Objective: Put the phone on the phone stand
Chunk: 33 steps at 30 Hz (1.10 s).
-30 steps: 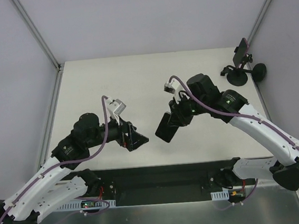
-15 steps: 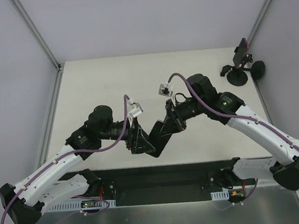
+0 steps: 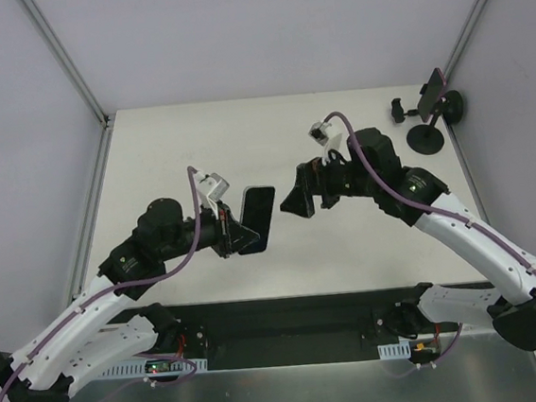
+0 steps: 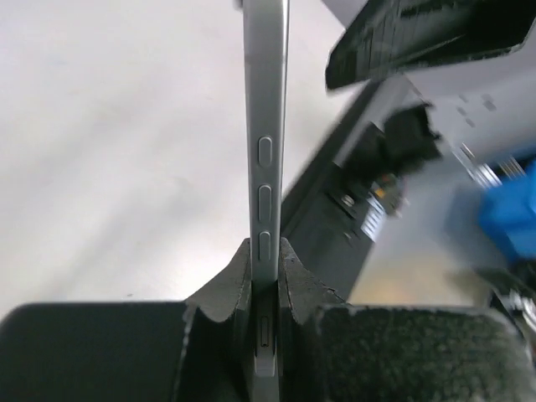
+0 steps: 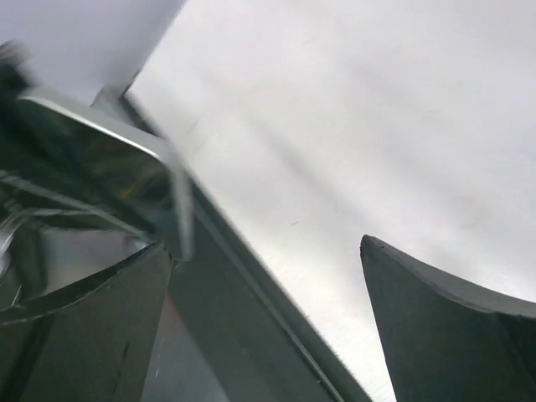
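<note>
The phone (image 3: 260, 211) is a dark slab with a silver rim, held up above the table left of centre. My left gripper (image 3: 237, 236) is shut on its lower end. In the left wrist view the phone (image 4: 266, 126) stands edge-on with its side buttons showing, pinched between both pads of the left gripper (image 4: 265, 255). Just right of the phone, my right gripper (image 3: 296, 201) is open and apart from it. Nothing sits between the fingers of the right gripper (image 5: 266, 248). The black phone stand (image 3: 430, 134) is at the far right corner, its clamp raised.
A metal frame rail (image 3: 97, 225) borders the table's left edge, and another rail (image 3: 469, 177) runs along the right. The dark base strip (image 3: 290, 327) with both arm mounts lies along the near edge. Grey walls close in the back and sides.
The phone has passed from my right gripper to my left. The left gripper shut on it and drew back left. The right gripper opened and pulled away.
</note>
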Motion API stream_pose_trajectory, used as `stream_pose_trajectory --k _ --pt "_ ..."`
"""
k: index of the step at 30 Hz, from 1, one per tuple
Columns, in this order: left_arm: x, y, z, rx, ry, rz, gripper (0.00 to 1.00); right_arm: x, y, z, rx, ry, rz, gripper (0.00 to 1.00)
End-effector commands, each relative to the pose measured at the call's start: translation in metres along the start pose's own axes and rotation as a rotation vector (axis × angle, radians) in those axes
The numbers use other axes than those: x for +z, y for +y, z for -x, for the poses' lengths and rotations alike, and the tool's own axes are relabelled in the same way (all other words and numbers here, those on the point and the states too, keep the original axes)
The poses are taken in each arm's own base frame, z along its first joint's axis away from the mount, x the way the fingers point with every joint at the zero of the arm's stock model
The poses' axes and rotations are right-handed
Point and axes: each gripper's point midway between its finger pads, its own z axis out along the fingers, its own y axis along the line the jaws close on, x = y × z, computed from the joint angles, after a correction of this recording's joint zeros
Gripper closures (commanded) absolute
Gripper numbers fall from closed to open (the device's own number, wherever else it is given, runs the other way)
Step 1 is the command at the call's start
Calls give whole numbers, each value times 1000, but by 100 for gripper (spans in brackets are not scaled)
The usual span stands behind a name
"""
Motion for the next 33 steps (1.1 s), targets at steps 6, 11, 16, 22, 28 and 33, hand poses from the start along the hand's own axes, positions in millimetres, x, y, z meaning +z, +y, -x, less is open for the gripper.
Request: stream_pose_trajectory --k 6,11,16,22,28,33 --pt "-52 80 39 -43 -305 538 100 -75 -214 55 332 -267 -925 4" --pt "-53 73 38 -20 -300 502 100 -89 -334 101 77 42 -1306 4" --pt "-48 73 26 -38 -268 474 100 -80 -434 115 -24 223 -1429 4" --pt "-43 72 22 -34 -237 454 100 -102 -487 103 4 251 -1465 1" --pt "-31 73 28 -20 -214 448 100 -102 -516 69 124 212 -1365 3" --pt "-20 69 26 -34 -187 405 100 -103 -542 60 183 176 -1333 1"
